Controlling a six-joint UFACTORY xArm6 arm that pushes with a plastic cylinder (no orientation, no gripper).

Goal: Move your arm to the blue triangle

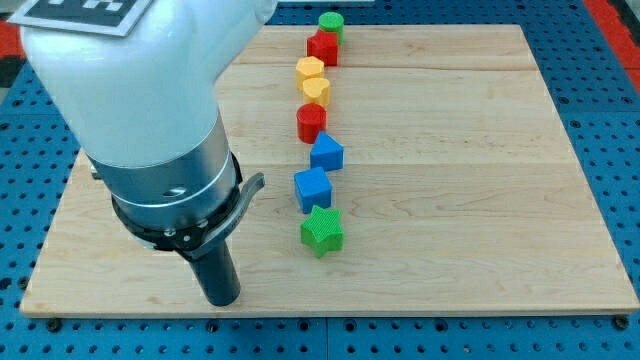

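Observation:
My tip (222, 299) rests on the wooden board (480, 200) near its bottom edge, at the view's lower left. A column of blocks runs down the middle. Two blue blocks sit low in it: the upper one (326, 153) has a pointed top and looks like the triangle, and the lower one (312, 187) looks like a cube. My tip is well to the left of and below both, apart from every block. The green star (322, 231) is the block nearest my tip, to its upper right.
Above the blue blocks the column continues upward with a red cylinder (311, 122), two yellow blocks (316, 90) (310, 70), a red block (322, 47) and a green cylinder (331, 22). The arm's large white and grey body (150, 110) hides the board's upper left.

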